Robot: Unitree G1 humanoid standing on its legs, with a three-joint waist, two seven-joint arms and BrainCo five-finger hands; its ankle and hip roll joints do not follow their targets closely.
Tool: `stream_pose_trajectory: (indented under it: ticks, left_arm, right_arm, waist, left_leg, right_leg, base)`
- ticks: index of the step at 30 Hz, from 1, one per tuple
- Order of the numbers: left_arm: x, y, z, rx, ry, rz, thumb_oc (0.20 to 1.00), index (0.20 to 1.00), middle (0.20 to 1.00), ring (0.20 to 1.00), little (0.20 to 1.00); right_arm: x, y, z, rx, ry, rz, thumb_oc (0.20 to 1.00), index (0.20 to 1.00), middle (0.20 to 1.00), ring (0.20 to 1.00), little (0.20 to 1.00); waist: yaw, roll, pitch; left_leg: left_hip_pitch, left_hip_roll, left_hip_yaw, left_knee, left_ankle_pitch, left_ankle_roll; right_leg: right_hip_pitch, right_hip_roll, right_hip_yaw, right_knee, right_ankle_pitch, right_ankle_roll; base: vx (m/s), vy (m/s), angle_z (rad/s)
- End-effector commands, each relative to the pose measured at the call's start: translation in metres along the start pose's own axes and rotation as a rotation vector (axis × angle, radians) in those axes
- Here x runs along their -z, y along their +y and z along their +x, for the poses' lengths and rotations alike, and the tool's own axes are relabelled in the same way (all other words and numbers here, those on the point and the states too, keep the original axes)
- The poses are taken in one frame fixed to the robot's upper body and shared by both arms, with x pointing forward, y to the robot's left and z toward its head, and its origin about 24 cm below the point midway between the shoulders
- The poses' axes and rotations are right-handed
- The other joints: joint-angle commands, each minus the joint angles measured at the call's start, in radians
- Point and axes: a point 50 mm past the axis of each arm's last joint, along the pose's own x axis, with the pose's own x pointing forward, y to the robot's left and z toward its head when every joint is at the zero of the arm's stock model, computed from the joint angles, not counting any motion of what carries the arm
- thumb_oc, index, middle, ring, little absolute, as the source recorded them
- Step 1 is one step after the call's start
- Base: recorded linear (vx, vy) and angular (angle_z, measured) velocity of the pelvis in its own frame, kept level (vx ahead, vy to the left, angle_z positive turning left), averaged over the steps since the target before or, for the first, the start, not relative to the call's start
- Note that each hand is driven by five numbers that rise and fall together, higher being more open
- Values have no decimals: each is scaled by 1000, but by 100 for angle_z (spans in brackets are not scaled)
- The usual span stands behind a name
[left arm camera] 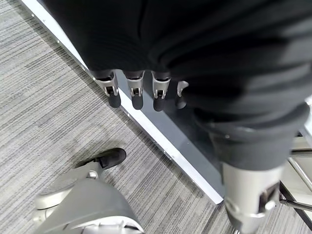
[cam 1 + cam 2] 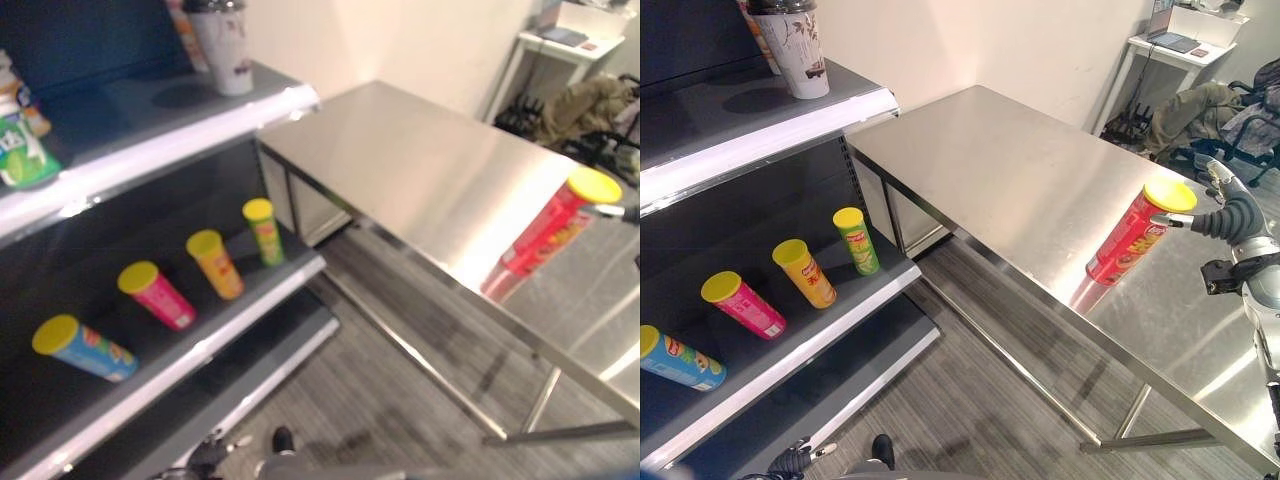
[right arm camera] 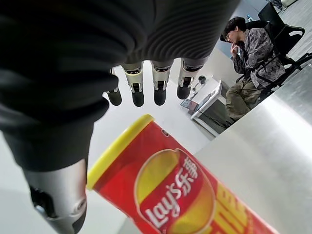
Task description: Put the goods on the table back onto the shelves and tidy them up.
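A red chip can (image 2: pixel 1135 235) with a yellow lid stands on the steel table (image 2: pixel 1020 170) near its right end. My right hand (image 2: pixel 1233 215) is level with the lid, just to the can's right. Its fingers (image 3: pixel 160 83) are straight and open, the thumb is apart, and the can (image 3: pixel 180 195) lies in the gap between them, ungripped. On the middle shelf (image 2: pixel 855 310) stand a blue can (image 2: pixel 680 360), a pink can (image 2: pixel 745 305), an orange can (image 2: pixel 805 272) and a green can (image 2: pixel 855 240) in a row. My left hand (image 1: pixel 136 90) hangs open over the carpet by the shelf's base.
A white printed cup (image 2: pixel 800 45) stands on the upper shelf, and a green packet (image 2: pixel 20 150) is at its left end. Beyond the table a person (image 3: pixel 248 53) sits in a chair beside a white desk (image 2: pixel 1180 45). Grey carpet lies between shelf and table.
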Motion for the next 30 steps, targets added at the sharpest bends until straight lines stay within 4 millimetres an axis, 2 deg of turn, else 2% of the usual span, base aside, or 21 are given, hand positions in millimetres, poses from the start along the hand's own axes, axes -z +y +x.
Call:
stream_pose_trajectory:
  ticks: [1,16,30]
  left_arm:
    - [-23,4,5,-4,-71,83,1000,1000,1000,1000,1000]
    - [-25,3,6,-5,-78,85,1000,1000,1000,1000,1000]
    - [-26,4,6,-19,-77,85,1000,1000,1000,1000,1000]
  right_arm:
    - [-27,-24,10,41,-86,-87,1000,1000,1000,1000,1000]
    - [-25,-18,15,12,-62,-106,1000,1000,1000,1000,1000]
    - [-21,-17,23,59,-37,-115,1000,1000,1000,1000,1000]
  waist:
    - [53,-2,-23]
    - [62,-4,-23]
    - [78,-8,-21]
  left_leg:
    - [59,63,19,34,-103,-80]
    - [62,66,17,28,-99,-82]
    - [61,65,6,28,-102,-81]
  right_leg:
    - [1,-44,-17,29,-30,21]
    - [6,-41,-24,26,-28,20]
    - [10,-42,-33,26,-29,19]
  base:
    - [0,0,0]
    - [0,0,0]
    - [0,0,0]
